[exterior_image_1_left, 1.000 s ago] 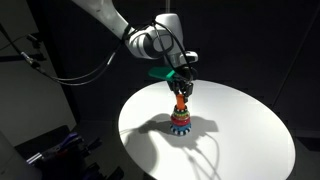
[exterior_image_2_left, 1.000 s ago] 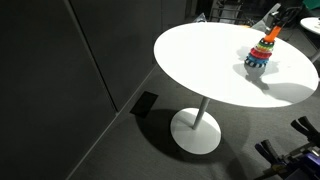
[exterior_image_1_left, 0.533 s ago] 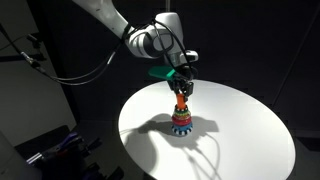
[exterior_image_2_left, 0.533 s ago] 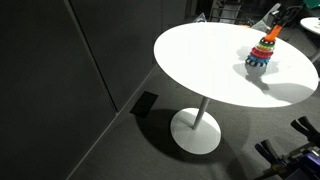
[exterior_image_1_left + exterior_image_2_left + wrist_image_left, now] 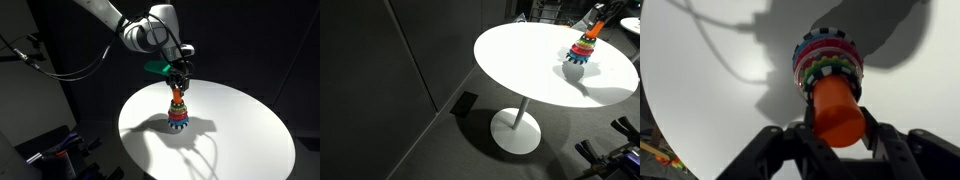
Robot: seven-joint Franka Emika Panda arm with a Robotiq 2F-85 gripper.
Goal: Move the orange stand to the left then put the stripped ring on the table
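While the hand [image 5: 838,122] grips the tapered top of the orange stand [image 5: 836,105], fingers [image 5: 800,135] tight on either side, the coloured rings [image 5: 827,52] sit stacked around the stand just below the grip. Beyond the stand lies the white round surface [image 5: 700,110]. In both exterior views the stand [image 5: 178,100] [image 5: 586,40] hangs under the hand [image 5: 178,88]; whether the stand's base touches the surface [image 5: 240,130] [image 5: 520,60] cannot be told.
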